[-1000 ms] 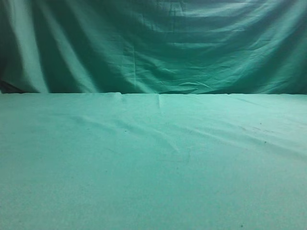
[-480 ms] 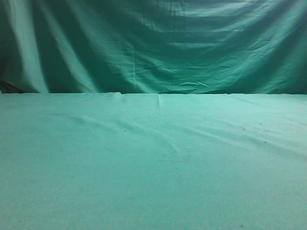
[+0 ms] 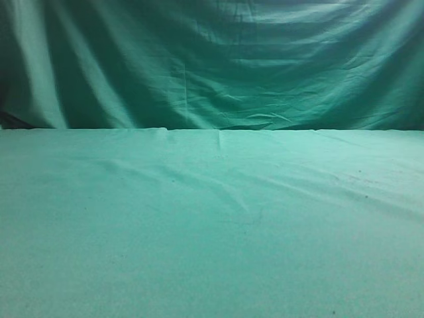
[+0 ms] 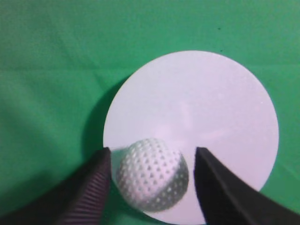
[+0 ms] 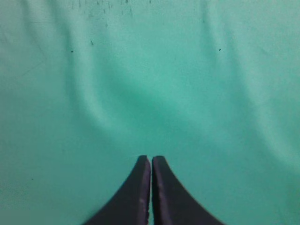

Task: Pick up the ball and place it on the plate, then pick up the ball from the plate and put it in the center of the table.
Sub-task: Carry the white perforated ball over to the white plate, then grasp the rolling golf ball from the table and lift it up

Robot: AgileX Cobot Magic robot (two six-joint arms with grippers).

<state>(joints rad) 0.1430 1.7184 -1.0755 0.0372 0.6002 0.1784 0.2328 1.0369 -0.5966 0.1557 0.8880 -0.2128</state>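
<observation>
- Ball [image 4: 152,174]: small, white, dimpled golf-type sphere, sitting on the near edge of the plate [image 4: 206,108], between the two fingers of the left gripper [image 4: 152,180].
- Left gripper: spread open, dark ribbed fingers [image 4: 91,187] standing either side of the ball with a slim gap on each flank; neither pad visibly touching it.
- Step in hand, by my reckoning: either letting go after the placing or about to take the ball up again; I cannot tell which. For a clean pick, keep the ball centred between the pads and close gently, since a round hard ball near the rim could squirt off the plate.
- Plate: flat white disc, smooth matte face, faintly speckled, casting a shadow to its left on the cloth.
- Right gripper [image 5: 151,161]: fingers pressed together, holding nothing, hanging over bare cloth.
- Table [image 3: 212,232]: green fabric cover, softly wrinkled, a few dark specks; no arm shows in the exterior view.
- Backdrop [image 3: 212,59]: draped green cloth, heavy folds.
</observation>
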